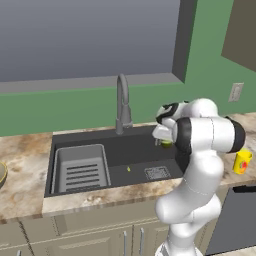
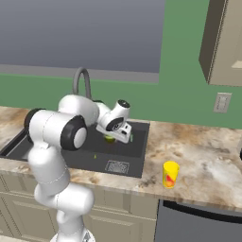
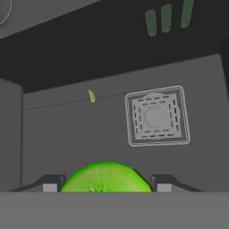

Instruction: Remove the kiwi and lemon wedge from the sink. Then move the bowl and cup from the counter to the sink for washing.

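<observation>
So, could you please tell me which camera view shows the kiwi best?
The hand view: the kiwi sits large and bright green between the fingers at the bottom edge, over the sink floor. In the left base view the kiwi is a small patch beside the arm; in the right base view, a small green patch under the hand.

A green wall (image 1: 60, 107) runs behind the worktop, with a wide grey window (image 1: 85, 37) set into it. A tan upper cabinet (image 2: 224, 42) hangs at right above a white wall outlet (image 2: 221, 102).
</observation>
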Robot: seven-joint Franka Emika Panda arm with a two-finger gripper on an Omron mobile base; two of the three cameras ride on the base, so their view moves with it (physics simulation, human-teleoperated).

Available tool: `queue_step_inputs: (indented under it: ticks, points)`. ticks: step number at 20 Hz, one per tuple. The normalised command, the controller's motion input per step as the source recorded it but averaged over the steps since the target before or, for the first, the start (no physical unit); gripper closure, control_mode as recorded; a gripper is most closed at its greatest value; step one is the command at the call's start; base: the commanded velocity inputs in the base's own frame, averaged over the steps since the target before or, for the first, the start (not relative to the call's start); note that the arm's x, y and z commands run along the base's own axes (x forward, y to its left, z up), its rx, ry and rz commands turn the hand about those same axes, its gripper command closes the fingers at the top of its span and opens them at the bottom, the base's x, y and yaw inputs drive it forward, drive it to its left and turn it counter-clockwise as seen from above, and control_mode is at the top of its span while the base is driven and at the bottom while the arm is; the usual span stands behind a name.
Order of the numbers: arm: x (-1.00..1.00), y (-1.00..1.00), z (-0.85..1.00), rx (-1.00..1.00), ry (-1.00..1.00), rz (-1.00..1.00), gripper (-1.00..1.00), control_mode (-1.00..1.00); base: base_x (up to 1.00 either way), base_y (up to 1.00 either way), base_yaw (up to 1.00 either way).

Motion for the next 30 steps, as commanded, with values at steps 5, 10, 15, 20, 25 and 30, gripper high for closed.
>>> queue_step_inputs:
  ticks: [5, 10, 15, 20, 25, 30]
  points:
    - [-0.18, -0.17, 0.5, 0.0, 0.0, 0.0, 1.0, -1.0, 0.0, 0.0, 0.0]
    - [-0.18, -0.24, 0.43, 0.0, 0.0, 0.0, 1.0, -1.0, 0.0, 0.0, 0.0]
    - [-0.12, -0.31, 0.33, -0.03, 0.0, 0.0, 1.0, -1.0, 0.0, 0.0, 0.0]
    - [-0.08, -0.36, 0.28, -0.05, -0.01, 0.0, 1.0, -1.0, 0.0, 0.0, 0.0]
    - [-0.06, -0.38, 0.2, -0.05, 0.0, 0.0, 1.0, -1.0, 0.0, 0.0, 0.0]
    - [-0.03, -0.43, 0.1, -0.06, 0.0, 0.0, 1.0, -1.0, 0.0, 0.0, 0.0]
